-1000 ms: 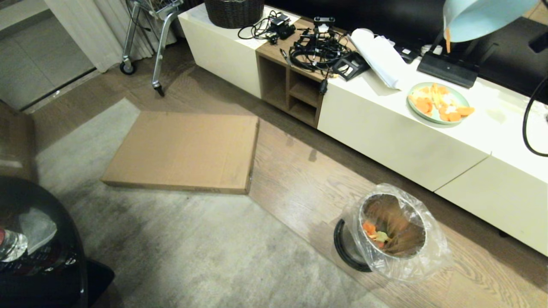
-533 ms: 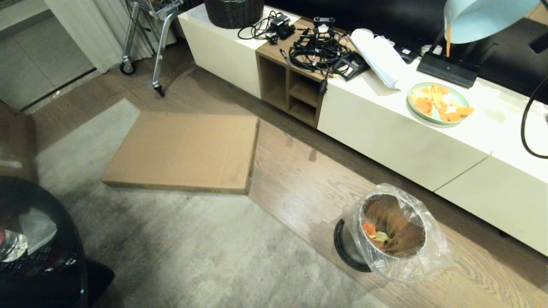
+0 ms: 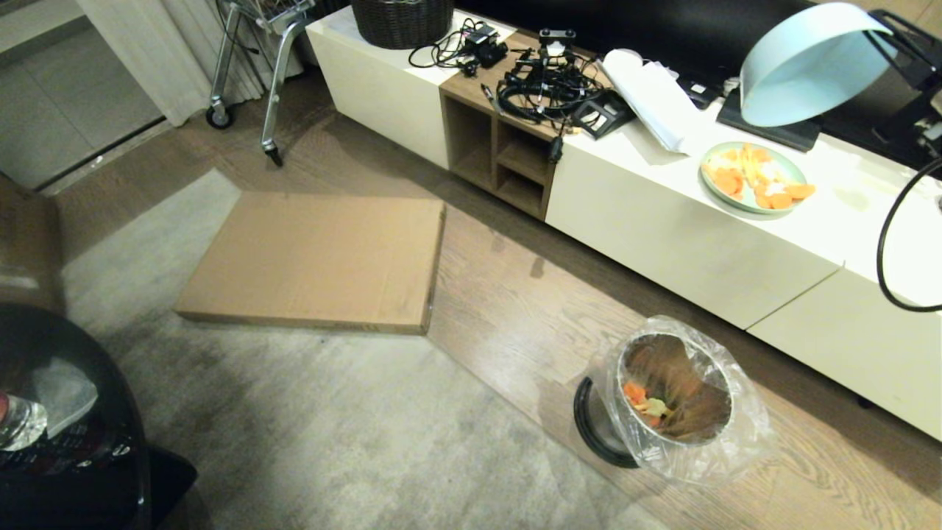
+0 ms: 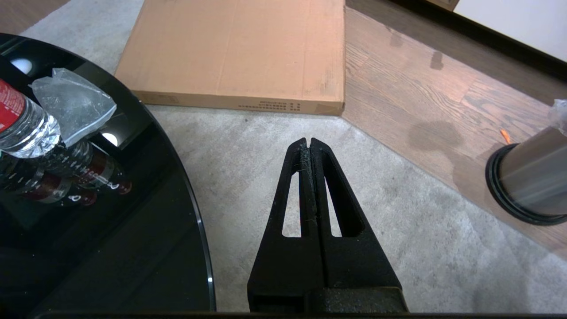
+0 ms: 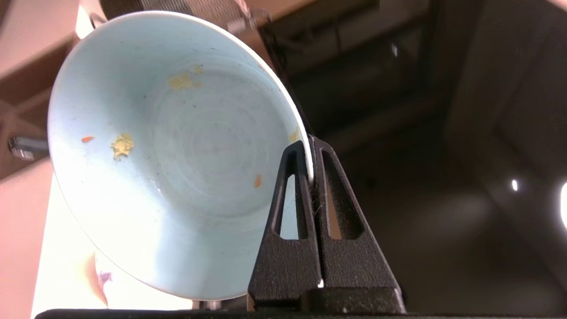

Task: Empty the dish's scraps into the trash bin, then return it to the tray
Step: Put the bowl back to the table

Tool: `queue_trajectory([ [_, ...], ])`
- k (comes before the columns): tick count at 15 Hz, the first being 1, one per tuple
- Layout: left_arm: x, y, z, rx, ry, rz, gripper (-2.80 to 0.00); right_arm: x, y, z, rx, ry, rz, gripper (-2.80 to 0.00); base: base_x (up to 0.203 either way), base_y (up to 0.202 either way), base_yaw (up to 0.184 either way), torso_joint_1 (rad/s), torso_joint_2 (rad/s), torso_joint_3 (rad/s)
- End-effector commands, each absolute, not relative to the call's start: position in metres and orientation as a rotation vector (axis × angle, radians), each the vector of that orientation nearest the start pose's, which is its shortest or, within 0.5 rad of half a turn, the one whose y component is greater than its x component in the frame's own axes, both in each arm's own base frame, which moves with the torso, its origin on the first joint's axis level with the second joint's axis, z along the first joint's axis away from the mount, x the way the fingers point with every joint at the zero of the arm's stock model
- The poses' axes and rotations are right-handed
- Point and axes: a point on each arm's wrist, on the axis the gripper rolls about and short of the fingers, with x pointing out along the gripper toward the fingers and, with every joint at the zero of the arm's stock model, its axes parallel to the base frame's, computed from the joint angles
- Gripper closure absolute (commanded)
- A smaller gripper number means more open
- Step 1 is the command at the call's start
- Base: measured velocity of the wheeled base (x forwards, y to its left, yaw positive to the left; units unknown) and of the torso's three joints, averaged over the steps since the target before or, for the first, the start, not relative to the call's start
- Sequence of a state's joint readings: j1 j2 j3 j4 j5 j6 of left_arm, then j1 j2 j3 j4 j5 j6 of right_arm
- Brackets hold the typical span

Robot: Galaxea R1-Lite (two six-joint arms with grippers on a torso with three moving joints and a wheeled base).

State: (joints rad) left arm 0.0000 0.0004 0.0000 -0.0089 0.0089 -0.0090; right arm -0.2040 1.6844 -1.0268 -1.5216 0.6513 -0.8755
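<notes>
The bowl point(image 3: 806, 66) hangs high at the upper right, tipped on its side, pale blue outside, only a few yellow and orange crumbs point(image 5: 122, 145) stuck inside. Down on the wood floor, the steel bin point(image 3: 673, 401) stands upright in its clear liner, orange and yellow scraps point(image 3: 644, 401) inside.

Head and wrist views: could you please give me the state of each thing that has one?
bowl: held tipped by its rim, nearly empty, a few bits stuck inside
right hand: shut on the bowl rim
left hand: shut, empty, over the rug
bin: open, bag-lined, scraps inside
plate: on the cabinet, holding orange pieces
</notes>
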Motion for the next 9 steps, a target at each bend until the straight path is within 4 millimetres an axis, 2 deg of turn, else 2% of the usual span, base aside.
queue_trajectory([
  [1,-0.023,0.0,0.076,-0.009,-0.009,0.009,0.0,0.282,-0.045,0.325,-1.177,-0.971,0.02,0.0,0.0,0.0,0.0,0.0,0.0,0.0],
  [3,-0.023,0.0,0.076,-0.009,-0.009,0.009,0.0,0.283,-0.035,0.334,-1.149,-1.003,-0.001,0.0,0.0,0.0,0.0,0.0,0.0,0.0],
  [5,-0.023,0.0,0.076,-0.009,-0.009,0.009,0.0,0.282,-0.034,0.318,-1.131,-0.953,0.031,0.0,0.0,0.0,0.0,0.0,0.0,0.0],
  [6,-0.023,0.0,0.076,-0.009,-0.009,0.009,0.0,0.281,-0.034,0.304,-1.114,-0.899,0.057,0.0,0.0,0.0,0.0,0.0,0.0,0.0],
  [9,-0.023,0.0,0.076,-0.009,-0.009,0.009,0.0,0.264,-0.032,0.24,-1.02,-0.644,0.139,0.0,0.0,0.0,0.0,0.0,0.0,0.0],
])
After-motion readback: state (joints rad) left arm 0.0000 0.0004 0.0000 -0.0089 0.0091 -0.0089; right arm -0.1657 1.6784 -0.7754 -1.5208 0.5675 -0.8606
